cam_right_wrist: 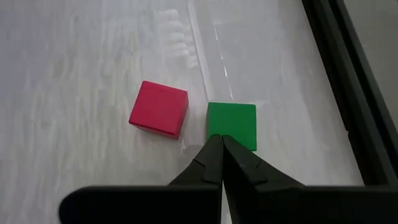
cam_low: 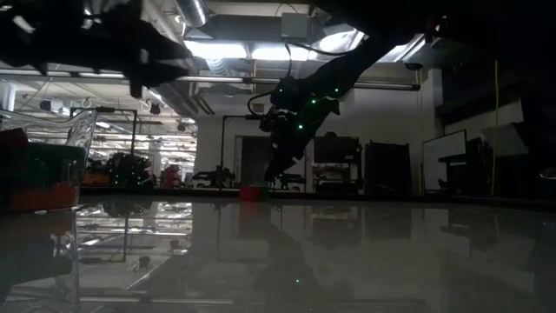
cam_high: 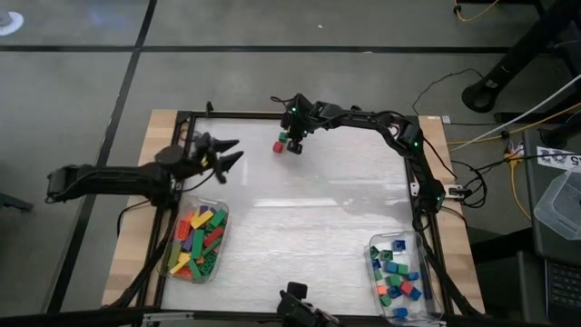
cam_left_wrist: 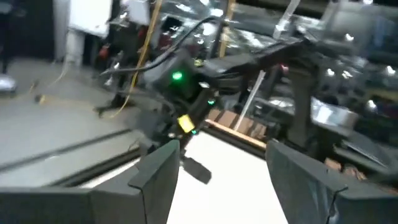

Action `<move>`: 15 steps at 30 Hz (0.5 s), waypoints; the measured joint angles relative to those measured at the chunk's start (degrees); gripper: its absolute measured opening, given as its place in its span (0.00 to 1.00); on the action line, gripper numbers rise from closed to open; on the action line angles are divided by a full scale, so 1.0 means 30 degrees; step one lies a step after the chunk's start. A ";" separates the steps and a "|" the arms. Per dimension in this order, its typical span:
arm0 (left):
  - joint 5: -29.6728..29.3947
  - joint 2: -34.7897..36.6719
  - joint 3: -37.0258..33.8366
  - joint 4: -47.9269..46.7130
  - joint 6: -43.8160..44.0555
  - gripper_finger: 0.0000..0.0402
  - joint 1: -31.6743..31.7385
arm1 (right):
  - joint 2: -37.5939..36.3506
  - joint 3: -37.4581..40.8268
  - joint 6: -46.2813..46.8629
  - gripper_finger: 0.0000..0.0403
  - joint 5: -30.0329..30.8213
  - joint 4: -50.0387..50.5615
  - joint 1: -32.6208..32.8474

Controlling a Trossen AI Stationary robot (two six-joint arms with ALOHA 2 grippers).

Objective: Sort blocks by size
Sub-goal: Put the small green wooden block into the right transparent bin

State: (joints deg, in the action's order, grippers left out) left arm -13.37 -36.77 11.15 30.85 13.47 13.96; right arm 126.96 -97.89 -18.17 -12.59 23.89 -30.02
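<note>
Right wrist view: squarish red block (cam_right_wrist: 159, 109) beside green block (cam_right_wrist: 231, 124).

Two loose blocks (cam_right_wrist: 160, 109) lie side by side near the table's (cam_high: 300, 227) far edge, just before the right gripper (cam_right_wrist: 217, 144). Two tubs, one at the near left (cam_high: 194, 241) and one at the near right (cam_high: 397, 274), hold the other blocks; the left gripper (cam_high: 227, 154) hovers beyond the left tub.
</note>
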 joint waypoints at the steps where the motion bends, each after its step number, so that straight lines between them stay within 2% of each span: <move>1: -0.0007 -0.0863 0.0298 0.0185 0.0639 0.56 0.0353 | 0.0000 0.0000 0.0012 0.02 0.0003 -0.0007 0.0000; 5: -0.0007 -0.4274 0.1709 0.0618 0.2259 0.56 0.1461 | 0.0000 0.0000 0.0018 0.02 0.0017 -0.0011 0.0000; 10: 0.0007 -0.8098 0.3495 0.1036 0.2522 0.56 0.2715 | 0.0000 0.0000 0.0473 0.02 0.0351 -0.0032 0.0015; 15: 0.0012 -1.1740 0.5003 0.1033 0.2522 0.56 0.3660 | 0.0000 0.0000 0.1075 0.13 0.1292 -0.0062 0.0000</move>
State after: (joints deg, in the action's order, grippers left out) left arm -13.33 -72.00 26.15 33.95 21.04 24.94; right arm 126.96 -97.89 -14.94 -8.71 23.71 -30.02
